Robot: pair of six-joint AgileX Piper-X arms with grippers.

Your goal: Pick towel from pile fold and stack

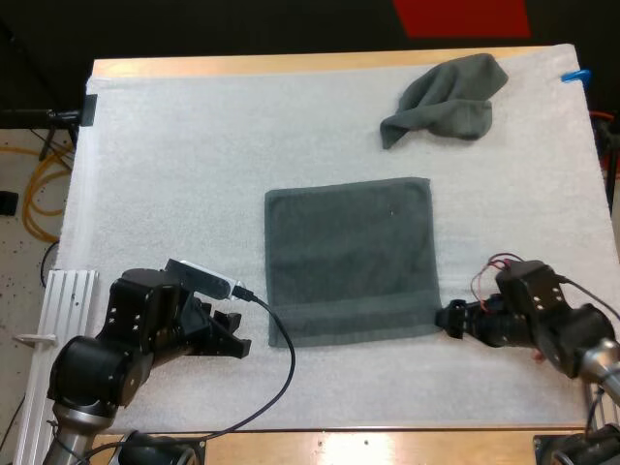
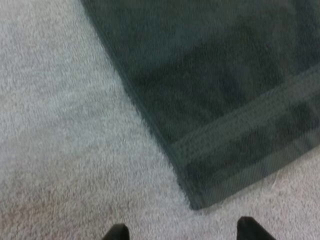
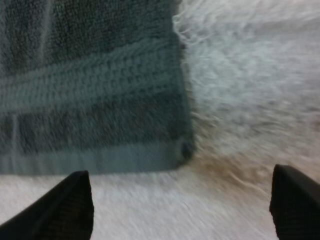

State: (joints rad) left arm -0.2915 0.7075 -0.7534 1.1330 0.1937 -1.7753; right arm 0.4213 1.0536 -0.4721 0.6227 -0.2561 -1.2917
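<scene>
Left gripper point(image 1: 238, 335) high over the white mat point(image 1: 165, 174), just beside the near left corner of the flat towel point(image 1: 349, 257); fingers wide apart, gripping nothing. Seen from the left wrist, left gripper point(image 2: 184, 233) pointed at that corner of the flat towel point(image 2: 215, 100), both tips clear of the cloth, bare white mat point(image 2: 60, 125) alongside. Flat towel spread as a smooth dark grey-green rectangle at mid-mat, woven band along its near edge. Farther back and to the right, crumpled towel point(image 1: 448, 97) in a loose heap near the mat's far edge, well apart from the flat towel. Lower right, right gripper point(image 1: 449, 318) low at the flat towel's near right corner, just beside it. From the right wrist, right gripper point(image 3: 182, 207) spread wide, corner of the flat towel point(image 3: 90, 100) ahead of the gap, neither finger on it, white mat point(image 3: 250, 75) next to the hem.
</scene>
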